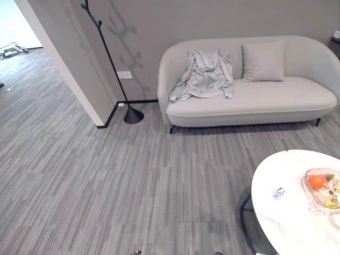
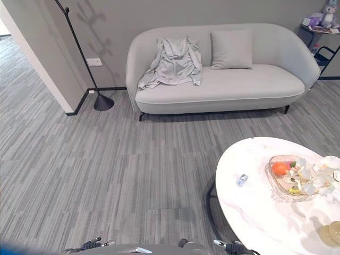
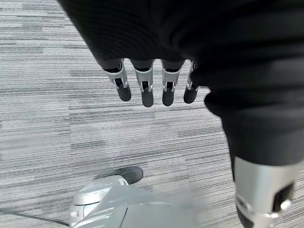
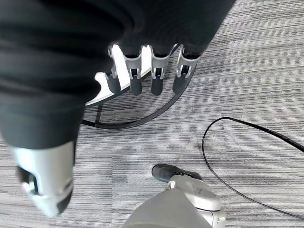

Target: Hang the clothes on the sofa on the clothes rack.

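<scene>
Living room, robot's-eye view: a light grey garment [image 1: 204, 76] lies crumpled on the left end of the pale sofa [image 1: 276, 98], draped from backrest down onto the seat, a cushion [image 1: 262, 62] just beside it to the right. The black clothes rack [image 1: 109, 58] stands by the wall, left of the sofa. My left hand [image 3: 147, 85] hangs over bare floor w/ fingers straight & relaxed, holding nothing; my right hand [image 4: 147, 76] hangs likewise, empty, near the base of the round white table [image 1: 287, 212]. Garment lies well ahead of both hands, across open floor, its long axis running up the backrest. Table sits on my right, so I judge the left hand has the freer path.
</scene>
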Controlling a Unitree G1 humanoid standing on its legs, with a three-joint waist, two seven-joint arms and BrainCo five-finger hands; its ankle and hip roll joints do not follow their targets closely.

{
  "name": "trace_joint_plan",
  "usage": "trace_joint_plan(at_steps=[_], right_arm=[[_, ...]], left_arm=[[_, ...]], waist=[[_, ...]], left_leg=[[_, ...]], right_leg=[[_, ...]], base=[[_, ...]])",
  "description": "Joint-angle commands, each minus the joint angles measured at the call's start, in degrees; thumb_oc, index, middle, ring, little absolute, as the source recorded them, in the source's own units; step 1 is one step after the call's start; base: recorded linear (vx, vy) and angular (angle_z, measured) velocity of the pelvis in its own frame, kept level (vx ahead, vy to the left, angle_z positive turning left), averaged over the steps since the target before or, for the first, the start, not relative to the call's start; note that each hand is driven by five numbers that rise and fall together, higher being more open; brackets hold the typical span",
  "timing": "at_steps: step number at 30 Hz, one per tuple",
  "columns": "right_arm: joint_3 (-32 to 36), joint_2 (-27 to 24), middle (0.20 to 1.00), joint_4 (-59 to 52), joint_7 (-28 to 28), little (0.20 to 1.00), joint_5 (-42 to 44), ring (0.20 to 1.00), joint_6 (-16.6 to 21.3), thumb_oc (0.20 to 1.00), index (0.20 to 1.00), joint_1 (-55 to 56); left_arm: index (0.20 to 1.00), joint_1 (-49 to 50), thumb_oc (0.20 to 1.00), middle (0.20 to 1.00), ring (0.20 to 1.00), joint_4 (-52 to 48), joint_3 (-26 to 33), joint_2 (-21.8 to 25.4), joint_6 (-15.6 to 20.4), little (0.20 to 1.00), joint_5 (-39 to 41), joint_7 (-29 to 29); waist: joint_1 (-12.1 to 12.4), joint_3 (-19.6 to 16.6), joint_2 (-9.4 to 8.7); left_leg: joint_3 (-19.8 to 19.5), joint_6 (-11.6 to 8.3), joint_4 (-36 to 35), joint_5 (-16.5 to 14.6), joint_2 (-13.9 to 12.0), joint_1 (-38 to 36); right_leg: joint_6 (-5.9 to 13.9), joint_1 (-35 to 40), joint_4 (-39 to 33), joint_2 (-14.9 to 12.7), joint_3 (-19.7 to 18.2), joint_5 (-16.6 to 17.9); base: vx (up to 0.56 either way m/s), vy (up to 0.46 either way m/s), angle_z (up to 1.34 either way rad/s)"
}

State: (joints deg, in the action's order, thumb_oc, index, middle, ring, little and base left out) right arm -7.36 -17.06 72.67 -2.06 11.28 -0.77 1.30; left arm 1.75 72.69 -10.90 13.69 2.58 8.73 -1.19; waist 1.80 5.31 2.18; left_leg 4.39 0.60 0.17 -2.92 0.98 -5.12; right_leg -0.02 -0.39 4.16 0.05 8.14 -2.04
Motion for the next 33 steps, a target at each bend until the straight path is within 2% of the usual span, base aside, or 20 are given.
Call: trace_joint_plan(at_steps=[1, 4, 5, 6, 8, 10, 12, 14, 16, 17, 18, 19, 20, 22, 24, 25, 26, 27, 29, 33], right_arm=[[-3.29, -0.59, 1.0, 0.49, -0.08, 1.0, -0.43, 1.0, 0.44, 1.0, 1.0, -3.26], [-3.59, -1.06, 1.0, -0.53, 0.03, 1.0, -0.11, 1.0, 0.52, 1.0, 1.0, -5.45], [-3.58, -1.05, 1.0, -0.53, 0.03, 1.0, -0.11, 1.0, 0.52, 1.0, 1.0, -5.45], [-3.65, -1.21, 1.0, -0.31, 0.13, 1.0, -0.54, 1.0, 0.38, 1.0, 1.0, -5.39], [-3.16, -1.16, 1.0, -0.43, 0.05, 1.0, 0.15, 1.0, 0.46, 1.0, 1.0, -5.11], [-2.86, -1.45, 1.0, -0.5, -0.32, 1.0, 1.11, 1.0, 0.55, 1.0, 1.0, -5.59], [-2.54, -0.79, 1.0, -0.17, -0.81, 1.0, 0.59, 1.0, 0.24, 1.0, 1.0, -5.34], [-2.23, -0.58, 1.0, -0.35, -0.47, 1.0, 0.2, 1.0, 0.45, 1.0, 1.0, -3.84], [-2.45, -0.54, 1.0, -0.12, -0.32, 1.0, 0.15, 1.0, 0.58, 1.0, 1.0, -2.83], [-2.61, -0.76, 1.0, 0.37, -0.25, 1.0, 0.33, 1.0, 0.75, 1.0, 1.0, -2.64], [-2.7, -1.29, 1.0, -0.04, -0.33, 1.0, 1.53, 1.0, 1.32, 1.0, 1.0, -2.67], [-2.59, -1.45, 1.0, -0.37, -0.35, 1.0, 2.12, 1.0, 1.39, 1.0, 1.0, -2.85], [-2.25, -2.4, 1.0, -0.79, -0.83, 1.0, 3.78, 1.0, 1.62, 1.0, 1.0, -3.94], [-1.76, -3.45, 1.0, -1.1, -1.26, 1.0, 5.2, 1.0, 1.99, 1.0, 1.0, -5.22], [-1.43, -3.88, 1.0, -1.21, -1.25, 1.0, 5.48, 1.0, 2.1, 1.0, 1.0, -5.76], [-1.81, -4.14, 1.0, -1.13, -1.47, 1.0, 4.75, 1.0, 2.1, 1.0, 1.0, -5.69], [-2.04, -4.24, 1.0, -0.99, -1.57, 1.0, 4.39, 1.0, 2.09, 1.0, 1.0, -5.7], [-2.04, -4.24, 1.0, -0.99, -1.57, 1.0, 4.39, 1.0, 2.09, 1.0, 1.0, -5.7], [-2.63, -4.38, 1.0, -0.64, -1.88, 1.0, 3.0, 1.0, 2.15, 1.0, 1.0, -5.39], [-2.63, -3.59, 1.0, 0.27, -1.26, 1.0, 1.32, 1.0, 1.75, 1.0, 1.0, -4.41]], left_arm=[[1.0, -2.97, 1.0, 1.0, 1.0, 0.81, 1.66, 1.81, 1.18, 1.0, -0.04, 0.42], [1.0, -4.16, 1.0, 1.0, 1.0, 0.09, 1.5, 2.4, 1.1, 1.0, 0.77, 0.6], [1.0, -4.17, 1.0, 1.0, 1.0, 0.09, 1.5, 2.41, 1.1, 1.0, 0.77, 0.6], [1.0, -4.5, 1.0, 1.0, 1.0, -0.04, 1.08, 2.67, 1.03, 1.0, 0.56, 0.61], [1.0, -5.16, 1.0, 1.0, 1.0, -0.01, 0.67, 3.14, 0.95, 1.0, 0.3, 0.61], [1.0, -6.46, 1.0, 1.0, 1.0, -0.76, -0.21, 3.17, 1.35, 1.0, 0.67, 0.94], [1.0, -7.07, 1.0, 1.0, 1.0, 0.05, 0.21, 3.0, 1.55, 1.0, 0.09, 1.13], [1.0, -6.58, 1.0, 1.0, 1.0, 0.42, 0.44, 2.78, 1.96, 1.0, -0.99, 0.61], [1.0, -6.0, 1.0, 1.0, 1.0, 0.7, 0.92, 2.72, 1.9, 1.0, -1.36, 0.8], [1.0, -5.65, 1.0, 1.0, 1.0, 0.66, 1.18, 2.7, 1.82, 1.0, -0.83, 0.92], [1.0, -5.62, 1.0, 1.0, 1.0, -0.4, 1.3, 2.89, 1.77, 1.0, 0.61, 0.79], [1.0, -5.6, 1.0, 1.0, 1.0, -0.85, 1.18, 3.0, 1.72, 1.0, 0.97, 0.82], [1.0, -5.79, 1.0, 1.0, 1.0, -2.16, 1.12, 3.02, 1.66, 1.0, 2.71, 1.19], [1.0, -5.95, 1.0, 1.0, 1.0, -2.62, 1.44, 2.98, 1.99, 1.0, 4.1, 1.55], [1.0, -5.89, 1.0, 1.0, 1.0, -2.17, 1.97, 2.56, 2.11, 1.0, 4.61, 1.59], [1.0, -5.58, 1.0, 1.0, 1.0, -1.57, 2.51, 2.41, 2.06, 1.0, 4.69, 1.63], [1.0, -5.42, 1.0, 1.0, 1.0, -1.34, 2.59, 2.3, 2.12, 1.0, 4.6, 1.61], [1.0, -5.42, 1.0, 1.0, 1.0, -1.34, 2.59, 2.3, 2.12, 1.0, 4.6, 1.61], [1.0, -4.83, 1.0, 1.0, 1.0, -0.93, 2.42, 2.46, 2.14, 1.0, 4.47, 1.26], [1.0, -3.29, 1.0, 1.0, 1.0, 1.06, 3.2, 2.69, 1.66, 1.0, 3.68, 0.85]], waist=[[0.19, 1.84, -3.06], [0.82, 4.08, -2.2], [0.88, 4.01, -2.23], [0.75, 4.82, -2.17], [-0.18, 6.04, -1.81], [-1.8, 7.09, -1.59], [-4.27, 7.38, -1.92], [-5.38, 6.53, -1.88], [-5.6, 5.53, -1.78], [-5.84, 4.88, -1.24], [-5.67, 4.62, -1.34], [-5.61, 4.68, -1.75], [-4.86, 5.93, -3.05], [-3.52, 6.84, -4.26], [-1.88, 7.6, -5.5], [-0.38, 7.47, -5.67], [0.38, 7.36, -4.9], [0.37, 7.35, -4.91], [2.61, 6.92, -3.13], [3.72, 5.59, -2.38]], left_leg=[[-4.94, -1.25, -5.17, 0.33, -0.27, -1.79], [-4.92, 1.15, -4.6, 0.17, 1.2, 0.28], [-4.86, 1.16, -4.57, 0.17, 1.23, 0.38], [-5.41, 2.35, -2.96, -0.8, 2.35, 0.63], [-6.56, 2.76, -2.81, -1.44, 2.07, 0.1], [-8.19, 1.95, -4.61, -2.67, 1.92, -2.28], [-9.15, 0.64, -5.17, -7.03, 0.74, -8.1], [-9.6, -0.46, -5.17, -10.16, -0.57, -11.91], [-9.5, -1.12, -5.17, -9.75, -2.86, -13.6], [-9.1, -2.77, 0.56, -4.95, -5.7, -11.69], [-9.29, -4.37, 12.31, 2.86, -6.33, -6.55], [-8.67, -4.23, 16.99, 4.68, -6.39, -4.81], [-8.13, -3.41, 28.84, 8.73, -5.76, 0.92], [-3.8, -1.9, 33.76, 7.0, -7.9, 6.56], [-0.9, -1.2, 28.03, 3.09, -6.55, 12.0], [-0.68, -2.45, 14.51, 3.59, -4.85, 15.86], [-1.68, -3.26, 8.21, 6.53, -4.38, 16.73], [-1.69, -3.26, 8.18, 6.55, -4.37, 16.73], [-5.15, -4.95, -3.9, 12.08, -3.17, 20.88], [-7.07, -6.32, -5.17, 14.59, -3.69, 21.93]], right_leg=[[7.99, 6.3, -9.16, -6.4, -1.4, 4.39], [8.89, -1.34, 2.01, -8.23, -2.95, 3.38], [8.9, -1.52, 2.17, -8.25, -3.03, 3.31], [9.09, -3.69, 7.85, -9.59, -3.3, 4.26], [8.02, -8.83, 12.98, -9.08, -4.84, 6.86], [8.11, -11.24, 4.97, -7.18, -4.54, 7.84], [11.21, -17.24, -8.83, -6.41, 0.67, 13.52], [11.71, -18.26, -9.16, -6.41, 3.62, 13.79], [10.32, -16.29, -9.06, -4.97, 4.51, 15.26], [8.92, -14.57, -8.21, -3.35, 3.96, 14.99], [6.63, -11.67, -8.11, -2.4, 4.32, 13.42], [5.68, -10.46, -8.13, -2.03, 4.13, 12.49], [3.44, -7.3, -8.34, -1.4, 2.9, 10.23], [1.99, -3.27, -8.41, -1.12, 0.99, 6.88], [2.46, 0.53, -9.05, -2.36, 0.05, 5.03], [3.76, 2.93, -9.16, -3.05, 0.22, 2.92], [3.95, 4.17, -9.16, -2.36, 0.02, 2.04], [3.95, 4.16, -9.16, -2.37, 0.02, 2.04], [3.98, 7.84, -9.16, -0.75, -1.46, -0.84], [4.82, 12.43, -9.16, -0.76, -4.73, -3.59]], base=[[-0.03, 0.075, -0.1], [-0.11, 0.181, -0.24], [-0.01, 0.193, -0.78], [0.06, 0.122, -0.61], [0.15, 0.096, -0.12], [0.4, -0.095, 0.05], [0.8, -0.205, 0.45], [0.89, -0.262, 0.2], [0.72, -0.303, -0.01], [0.6, -0.352, 0.6], [0.74, -0.43, 0.7], [0.65, -0.413, 0.73], [0.5, -0.308, 0.34], [0.53, -0.246, -0.29], [0.64, -0.013, -0.36], [0.72, 0.138, -0.05], [0.47, 0.136, 0.01], [0.31, 0.101, -0.01], [0.53, 0.163, -0.24], [0.5, 0.222, -1.19]])
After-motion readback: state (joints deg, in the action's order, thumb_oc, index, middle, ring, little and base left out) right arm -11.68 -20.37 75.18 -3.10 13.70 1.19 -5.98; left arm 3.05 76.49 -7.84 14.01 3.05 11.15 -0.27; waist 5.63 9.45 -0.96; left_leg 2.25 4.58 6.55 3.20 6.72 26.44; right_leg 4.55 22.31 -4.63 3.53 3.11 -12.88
